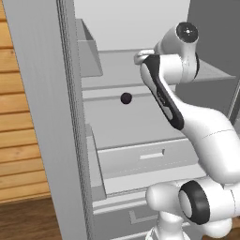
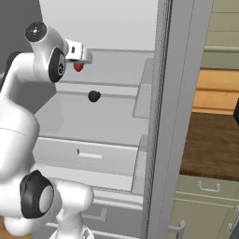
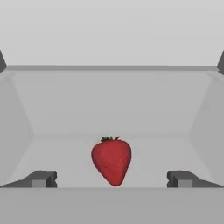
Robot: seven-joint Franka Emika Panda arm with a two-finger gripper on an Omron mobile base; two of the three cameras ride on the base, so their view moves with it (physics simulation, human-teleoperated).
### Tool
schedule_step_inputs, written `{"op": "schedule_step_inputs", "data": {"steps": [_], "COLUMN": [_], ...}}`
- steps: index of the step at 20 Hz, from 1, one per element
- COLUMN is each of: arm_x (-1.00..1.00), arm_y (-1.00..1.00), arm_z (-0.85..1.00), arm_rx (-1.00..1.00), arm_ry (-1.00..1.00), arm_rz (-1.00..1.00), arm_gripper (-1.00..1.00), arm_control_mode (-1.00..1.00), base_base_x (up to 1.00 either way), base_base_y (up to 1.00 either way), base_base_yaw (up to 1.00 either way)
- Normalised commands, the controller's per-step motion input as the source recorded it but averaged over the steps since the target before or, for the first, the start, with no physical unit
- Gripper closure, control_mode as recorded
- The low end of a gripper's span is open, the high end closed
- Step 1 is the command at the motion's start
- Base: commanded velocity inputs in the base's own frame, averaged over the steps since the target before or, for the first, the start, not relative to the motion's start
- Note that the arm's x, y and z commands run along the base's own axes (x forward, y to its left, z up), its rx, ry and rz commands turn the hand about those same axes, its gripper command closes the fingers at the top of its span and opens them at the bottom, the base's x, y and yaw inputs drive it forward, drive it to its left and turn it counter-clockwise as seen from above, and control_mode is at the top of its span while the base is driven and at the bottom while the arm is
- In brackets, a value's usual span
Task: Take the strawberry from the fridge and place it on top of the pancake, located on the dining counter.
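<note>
Pincer [image 3: 112,178] spread wide around small red strawberry [image 3: 111,160] on white fridge shelf [image 3: 65,113]; off-centre closing risks rolling it away.

I see a wood-plank wall [image 1: 21,117] at nine o'clock in my left view, with dark wood floor [image 1: 28,220] below it. At three o'clock in my right view are pale green cabinets [image 2: 205,205] with handles under a dark brown counter [image 2: 212,144].

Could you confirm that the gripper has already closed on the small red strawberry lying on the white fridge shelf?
Not quite: the gripper is open, its dark fingertips standing well apart on either side of the small red strawberry, which lies untouched on the white fridge shelf. The hand view shows it.
</note>
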Motion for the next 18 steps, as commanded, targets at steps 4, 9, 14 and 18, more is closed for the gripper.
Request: {"op": "schedule_step_inputs", "data": {"steps": [4, 9, 14, 18], "arm_x": [0.38, 0.39, 0.22, 0.00], "arm_y": [0.00, 0.00, 0.00, 0.00], "arm_z": [-0.16, -0.10, -0.14, -0.16], "arm_rx": [0.00, 0.00, 0.00, 0.00], "arm_ry": [0.01, 0.00, 0.00, 0.02], "arm_rz": [0.00, 0.00, 0.00, 0.00], "arm_gripper": [-1.00, -1.00, -1.00, -1.00], "arm_control_mode": [-1.00, -1.00, -1.00, -1.00], "base_base_x": [0.00, 0.00, 0.00, 0.00], "base_base_y": [0.00, 0.00, 0.00, 0.00], "base_base_yaw": [0.00, 0.00, 0.00, 0.00]}}
